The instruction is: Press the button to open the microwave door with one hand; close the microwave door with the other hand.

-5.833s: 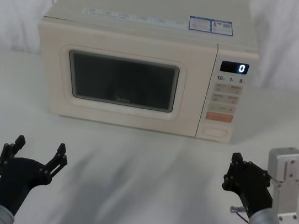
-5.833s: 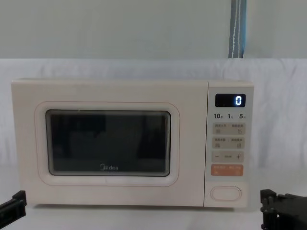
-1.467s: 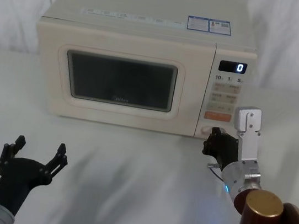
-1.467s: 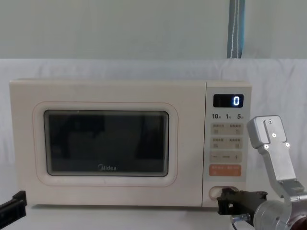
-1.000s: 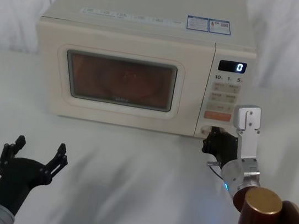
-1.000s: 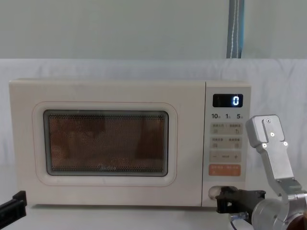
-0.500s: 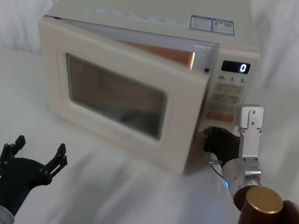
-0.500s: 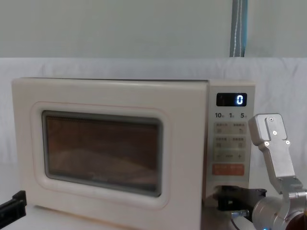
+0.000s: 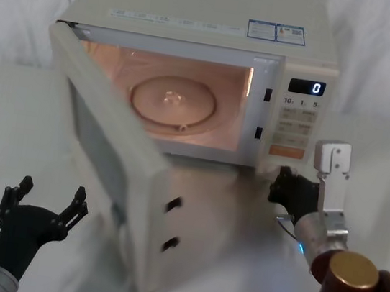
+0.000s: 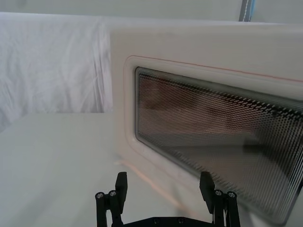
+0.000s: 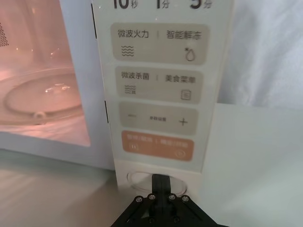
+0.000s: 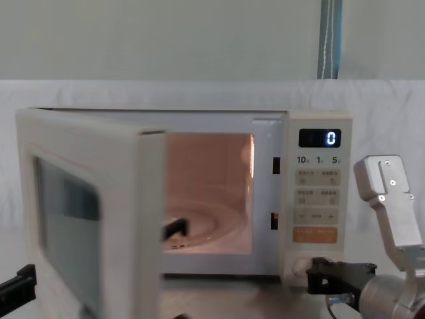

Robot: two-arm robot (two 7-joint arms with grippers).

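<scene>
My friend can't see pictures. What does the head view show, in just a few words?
A cream microwave's door has swung wide open toward the robot, showing a lit inside with a round glass plate. The right gripper sits at the bottom of the keypad panel, by the button. The left gripper waits open, low on the white table.

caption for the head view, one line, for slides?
Microwave door swung open, lit turntable exposed; right gripper at the button, left gripper open and low.
</scene>
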